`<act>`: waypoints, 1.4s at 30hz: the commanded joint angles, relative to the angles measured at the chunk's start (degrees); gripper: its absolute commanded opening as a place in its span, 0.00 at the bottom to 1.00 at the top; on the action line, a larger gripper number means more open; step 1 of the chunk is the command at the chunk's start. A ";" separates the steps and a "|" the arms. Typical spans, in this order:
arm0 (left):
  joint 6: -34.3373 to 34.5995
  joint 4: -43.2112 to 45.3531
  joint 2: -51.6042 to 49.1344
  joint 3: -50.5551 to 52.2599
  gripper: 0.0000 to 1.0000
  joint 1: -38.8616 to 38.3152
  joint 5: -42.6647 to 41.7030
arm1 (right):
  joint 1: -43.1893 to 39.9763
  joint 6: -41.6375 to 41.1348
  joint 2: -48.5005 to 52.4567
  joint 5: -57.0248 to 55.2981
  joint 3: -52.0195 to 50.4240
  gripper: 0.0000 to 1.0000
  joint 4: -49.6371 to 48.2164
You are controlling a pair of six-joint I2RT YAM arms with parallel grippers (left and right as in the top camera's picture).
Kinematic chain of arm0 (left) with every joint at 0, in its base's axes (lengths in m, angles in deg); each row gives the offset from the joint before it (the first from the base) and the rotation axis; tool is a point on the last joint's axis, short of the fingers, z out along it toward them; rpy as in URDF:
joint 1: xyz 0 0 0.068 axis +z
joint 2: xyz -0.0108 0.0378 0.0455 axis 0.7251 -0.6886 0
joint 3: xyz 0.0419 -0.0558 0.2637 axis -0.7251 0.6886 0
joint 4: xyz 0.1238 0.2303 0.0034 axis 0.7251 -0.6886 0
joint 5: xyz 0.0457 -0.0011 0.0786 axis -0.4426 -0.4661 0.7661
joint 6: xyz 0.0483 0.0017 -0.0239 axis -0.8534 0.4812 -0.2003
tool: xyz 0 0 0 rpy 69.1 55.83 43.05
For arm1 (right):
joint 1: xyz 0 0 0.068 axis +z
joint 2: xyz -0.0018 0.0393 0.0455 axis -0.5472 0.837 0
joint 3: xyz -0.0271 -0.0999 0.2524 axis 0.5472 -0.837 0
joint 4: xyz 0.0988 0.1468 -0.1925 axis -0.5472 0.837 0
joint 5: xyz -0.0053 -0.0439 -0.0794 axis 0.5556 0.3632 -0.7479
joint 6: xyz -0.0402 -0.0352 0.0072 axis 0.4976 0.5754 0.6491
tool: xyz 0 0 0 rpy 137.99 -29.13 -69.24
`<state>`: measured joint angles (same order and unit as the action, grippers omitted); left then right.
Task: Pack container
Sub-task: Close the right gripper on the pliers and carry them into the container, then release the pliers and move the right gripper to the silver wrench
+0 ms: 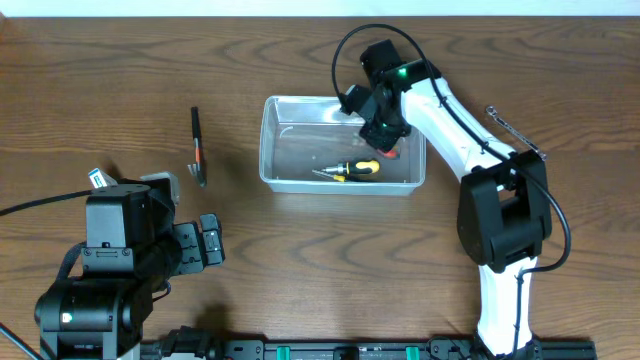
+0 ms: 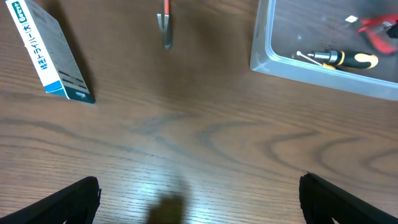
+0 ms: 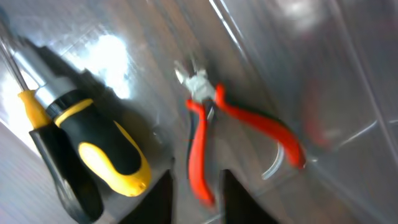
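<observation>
The container (image 1: pixel 340 186), a clear rectangular bin, stands at the table's middle back. Inside it lie a black-and-yellow screwdriver (image 1: pixel 352 170) and red-handled pliers (image 1: pixel 388 153). My right gripper (image 1: pixel 383 135) reaches down into the bin's right end. In the right wrist view the pliers (image 3: pixel 205 130) rest on the bin floor beside the screwdriver (image 3: pixel 93 149). One red handle sits between the gripper's (image 3: pixel 197 199) parted fingers with gaps on both sides. My left gripper (image 2: pixel 199 199) hovers wide open over bare wood at the front left, holding nothing.
A slim black tool with a red band (image 1: pixel 197 145) lies on the table left of the bin. A small blue-and-white box (image 2: pixel 51 56) lies at the left, close to my left arm. A thin metal tool (image 1: pixel 510 125) lies right of the bin.
</observation>
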<state>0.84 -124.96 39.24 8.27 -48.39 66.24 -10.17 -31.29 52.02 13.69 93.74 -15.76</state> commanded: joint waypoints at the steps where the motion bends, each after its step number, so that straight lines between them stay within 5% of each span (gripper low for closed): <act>1: -0.98 -0.17 0.02 -0.37 0.98 0.24 0.26 | -0.22 0.37 -0.46 0.35 0.44 0.39 0.17; 7: -1.01 -0.17 0.02 -0.37 0.98 0.24 0.26 | -0.02 -1.07 -0.76 0.35 0.90 0.26 1.42; 15: -1.01 -0.15 0.02 -0.37 0.98 0.24 0.26 | 0.17 -4.50 -7.93 -1.64 11.28 0.24 8.11; 17: -1.01 -0.15 0.02 -0.37 0.98 0.24 0.26 | -0.98 -7.32 -10.91 -4.96 14.93 0.41 8.87; 19: -1.01 -0.15 0.02 -0.37 0.98 0.24 0.26 | -3.23 -10.73 -14.01 -8.13 18.12 0.77 9.57; 22: -1.01 -0.15 0.02 -0.37 0.98 0.24 0.26 | -8.85 -15.89 -17.44 -10.84 21.03 0.86 11.76; 26: -1.01 -0.15 0.02 -0.37 0.98 0.24 0.26 | -17.38 -13.05 -18.36 -9.53 21.24 0.99 17.90; 31: -1.01 -0.15 0.02 -0.37 0.98 0.24 0.26 | -28.46 0.52 -13.44 -8.68 20.35 0.99 23.56; 42: -0.98 -0.26 0.02 -0.37 0.98 0.24 0.26 | -36.54 5.16 0.46 -7.19 20.35 0.99 19.58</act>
<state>0.84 -124.99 39.22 8.27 -48.39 66.24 -46.06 -29.32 49.88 5.19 114.11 3.86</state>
